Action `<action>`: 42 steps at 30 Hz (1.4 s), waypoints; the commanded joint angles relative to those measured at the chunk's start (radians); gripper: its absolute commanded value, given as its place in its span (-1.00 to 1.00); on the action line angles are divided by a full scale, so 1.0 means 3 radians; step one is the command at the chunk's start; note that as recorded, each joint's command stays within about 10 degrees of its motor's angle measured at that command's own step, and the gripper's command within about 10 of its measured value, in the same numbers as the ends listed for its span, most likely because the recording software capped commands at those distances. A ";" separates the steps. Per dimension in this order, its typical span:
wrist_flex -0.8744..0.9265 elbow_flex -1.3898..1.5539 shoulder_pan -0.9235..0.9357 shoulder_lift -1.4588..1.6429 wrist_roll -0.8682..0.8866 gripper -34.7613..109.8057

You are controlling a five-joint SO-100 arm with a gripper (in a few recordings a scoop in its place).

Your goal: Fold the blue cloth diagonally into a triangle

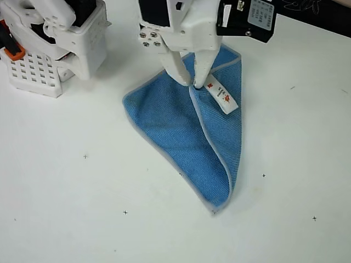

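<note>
In the overhead view the blue cloth (175, 131) lies on the white table (71, 181) a little right of centre, partly folded into a rough triangle whose narrow tip points toward five o'clock. A folded-over flap runs along its right side, edged with a pale grey border. The white tag (224, 95) with red print sits on the flap, near the cloth's one o'clock part. The white gripper (195, 85) comes down from twelve o'clock, its two fingers drawn close together and pinching the cloth's edge just beside the tag. A white perforated stand (41, 71) sits at ten o'clock, well apart from the cloth.
</note>
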 commanded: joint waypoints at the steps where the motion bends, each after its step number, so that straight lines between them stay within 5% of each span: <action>1: -0.0159 0.0189 -0.0005 0.0455 0.0015 -0.52; 42: -0.0409 0.1739 0.0072 0.2050 0.0179 -0.52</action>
